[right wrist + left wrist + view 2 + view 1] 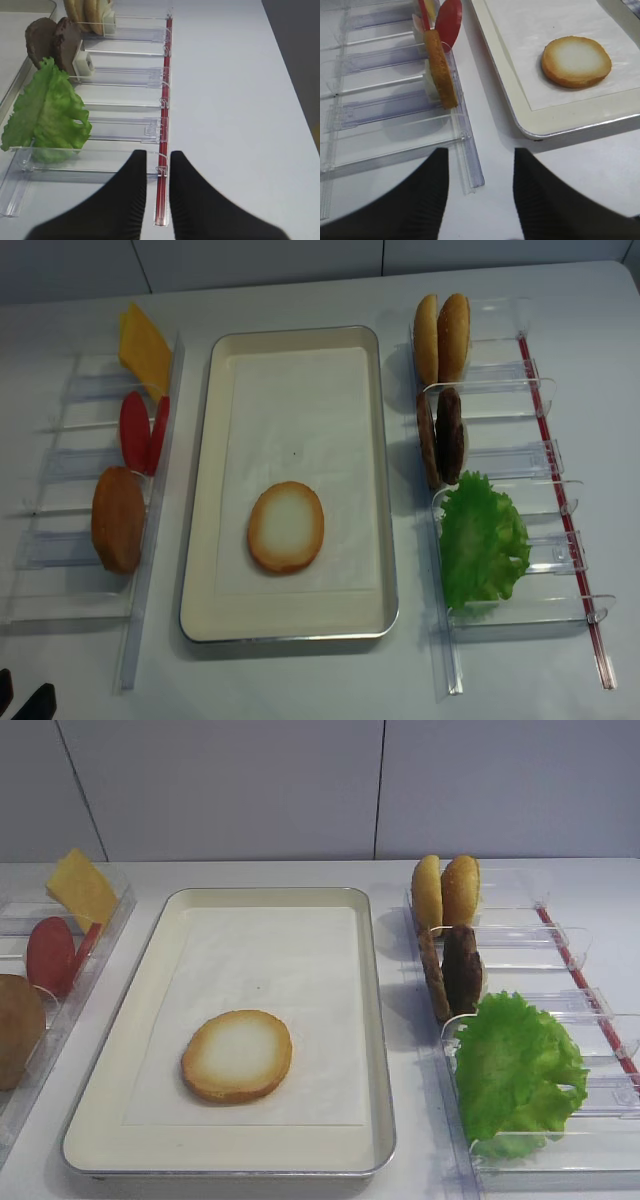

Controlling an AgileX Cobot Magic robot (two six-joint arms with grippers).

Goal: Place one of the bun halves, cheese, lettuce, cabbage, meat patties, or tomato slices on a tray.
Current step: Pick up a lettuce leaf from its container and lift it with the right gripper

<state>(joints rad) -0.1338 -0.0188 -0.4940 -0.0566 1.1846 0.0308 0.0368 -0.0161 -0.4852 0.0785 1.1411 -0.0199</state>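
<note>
Lying cut-face up, bun half (286, 527) on tray (200, 540).

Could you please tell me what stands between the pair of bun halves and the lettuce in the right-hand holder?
The two meat patties stand upright between the bun halves and lettuce, clearest in the overhead view.

Right tool (158, 170): two black fingers (131, 200) side by side, narrow gap between them, nothing in the gap, tips above the near end of the right holder (125, 77); not seen in either high view. Left tool (480, 165): fingers (432, 195) spread wide, holding nothing, over the bench (495, 200) just near of the tray (520, 120) corner. In the realsense high view only its black tips (25, 702) show, at the bottom left corner, well apart from the tray. No arm links or wrists visible.
</note>
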